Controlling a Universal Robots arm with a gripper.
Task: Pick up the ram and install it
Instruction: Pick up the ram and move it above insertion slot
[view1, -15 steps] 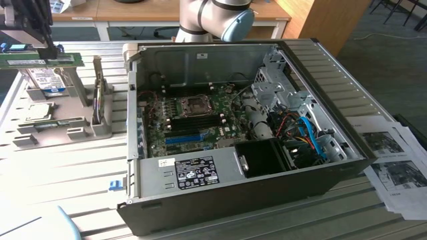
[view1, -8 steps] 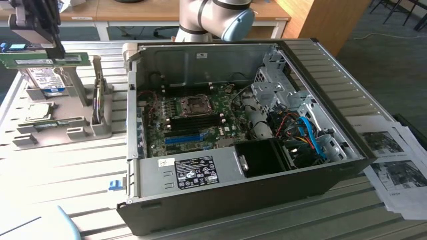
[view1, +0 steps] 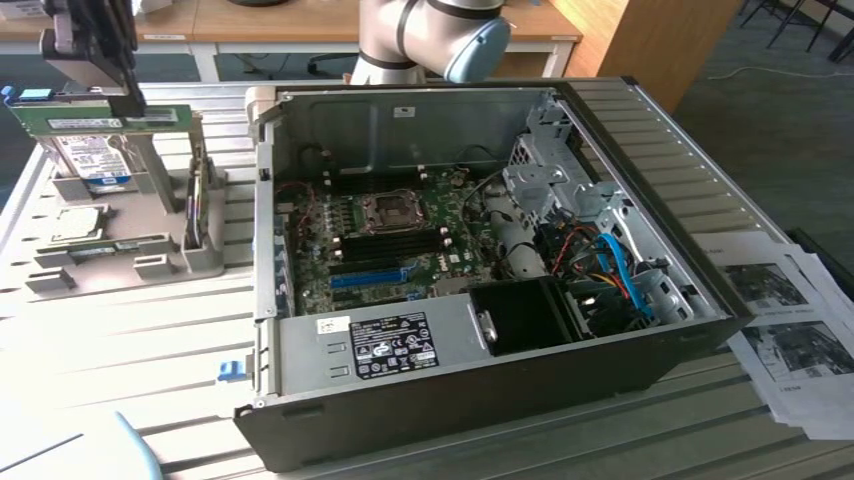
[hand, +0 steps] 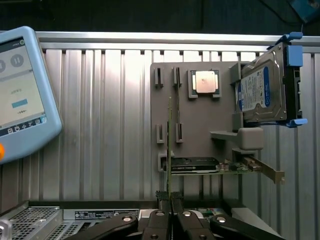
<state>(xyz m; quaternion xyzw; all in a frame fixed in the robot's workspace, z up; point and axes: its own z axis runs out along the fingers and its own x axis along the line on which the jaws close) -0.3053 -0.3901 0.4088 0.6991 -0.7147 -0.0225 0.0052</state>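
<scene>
The ram (view1: 67, 118) is a long thin green board, and it hangs lifted above the grey holder stand (view1: 120, 250) at the exterior view's upper left. My gripper (view1: 120, 103) is shut on it from above. In the wrist view the ram (hand: 170, 150) shows edge-on as a thin green line running out from between my shut fingertips, with my gripper (hand: 170, 202) clamped near its middle. The open computer case (view1: 667, 210) lies to the exterior view's right of the stand. Its motherboard (view1: 400, 235) is exposed, well apart from the ram.
On the holder sit a silver hard drive (hand: 262, 90) with a blue-white label, a square processor chip (hand: 206, 81) and a green expansion card (hand: 210, 166). A blue-rimmed teach pendant (hand: 20, 95) lies beside it. Printed papers (view1: 787, 320) lie past the case at the exterior view's right.
</scene>
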